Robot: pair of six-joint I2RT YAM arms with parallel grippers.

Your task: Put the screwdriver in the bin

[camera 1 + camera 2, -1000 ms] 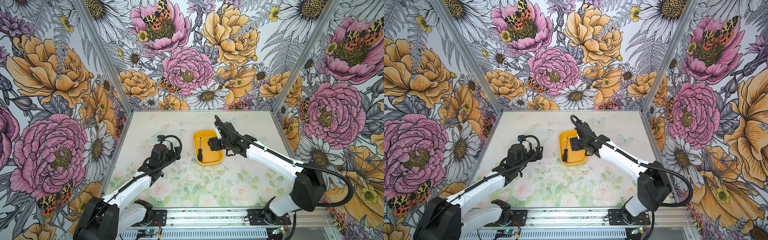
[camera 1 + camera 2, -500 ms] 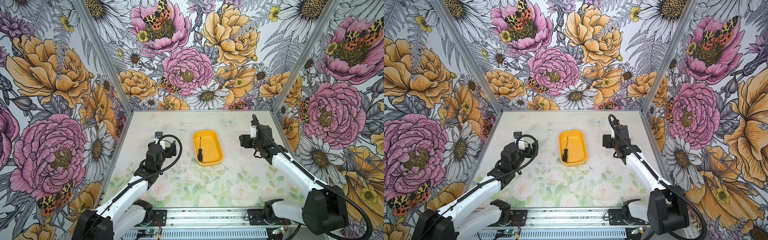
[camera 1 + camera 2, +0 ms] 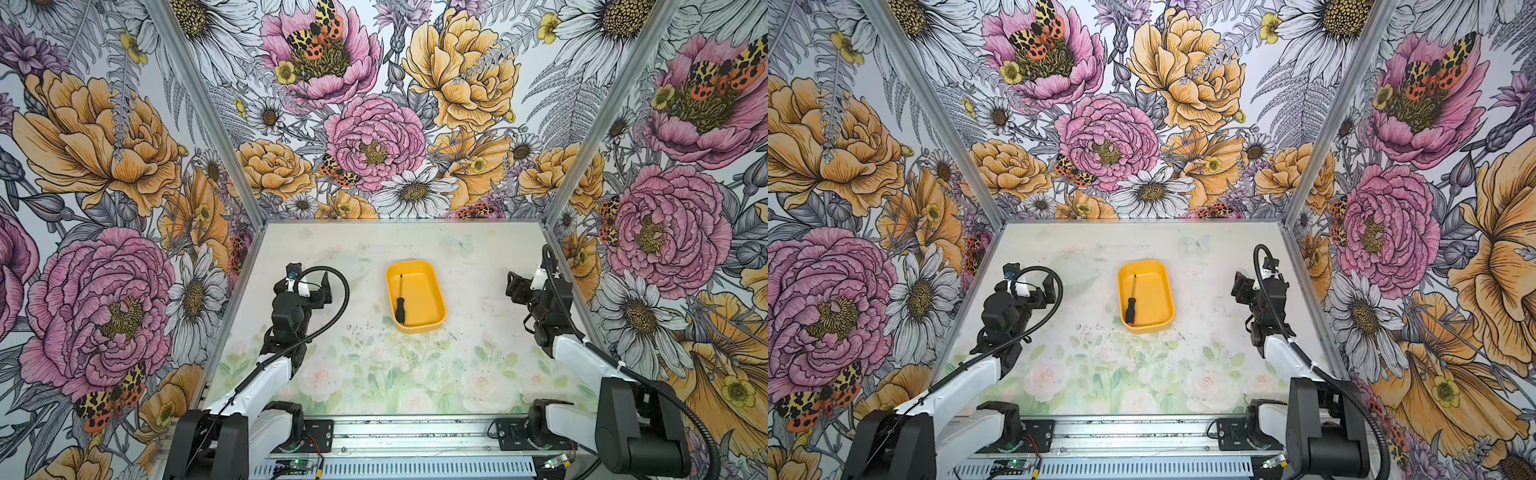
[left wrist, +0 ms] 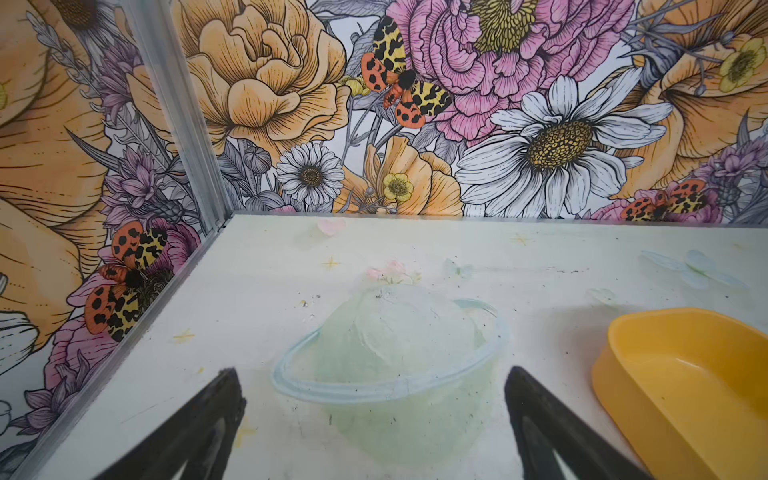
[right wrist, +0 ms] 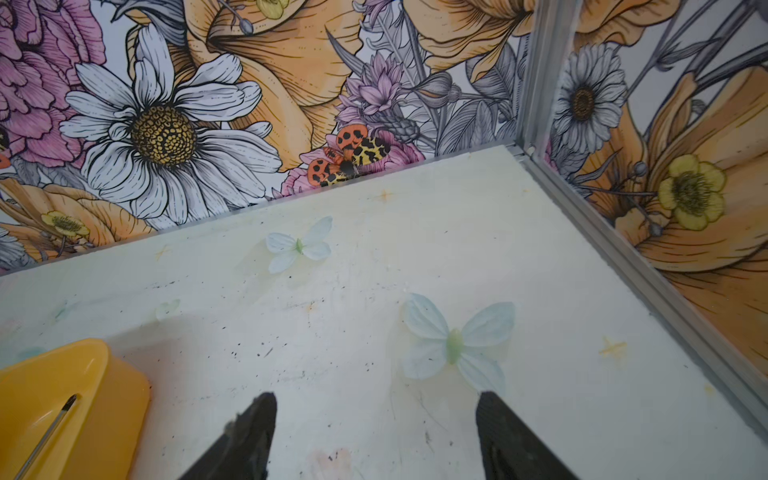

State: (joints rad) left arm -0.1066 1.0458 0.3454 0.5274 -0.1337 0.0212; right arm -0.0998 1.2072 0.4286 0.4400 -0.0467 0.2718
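Yellow-orange plastic marks the middle of the pale printed tabletop [image 3: 374, 365] in both top views. There the bin [image 3: 426, 286] sits with its long sides running toward the back wall. The screwdriver [image 3: 400, 300] lies flat inside it along the left wall, with its thin shaft pointing away from the arms' bases and its black handle near the front corner. The left gripper [image 3: 323, 286] is well to the bin's left and the right gripper [image 3: 513, 286] well to its right, both clear of bin and tool.

From the left wrist, the left gripper [image 4: 372, 374] shows two black fingers [image 4: 216, 415] spread wide apart over bare tabletop printed with a faded green ringed planet. One rounded end of the bin [image 4: 615, 374] is at the frame's edge.

From the right wrist, the right gripper [image 5: 376, 399] likewise has its fingers [image 5: 249, 436] apart above the scuffed surface, beside a pale printed butterfly [image 5: 455, 343]. A corner of the bin [image 5: 120, 399] shows off to one side. The screwdriver's [image 5: 54, 428] metal shaft rests inside it.
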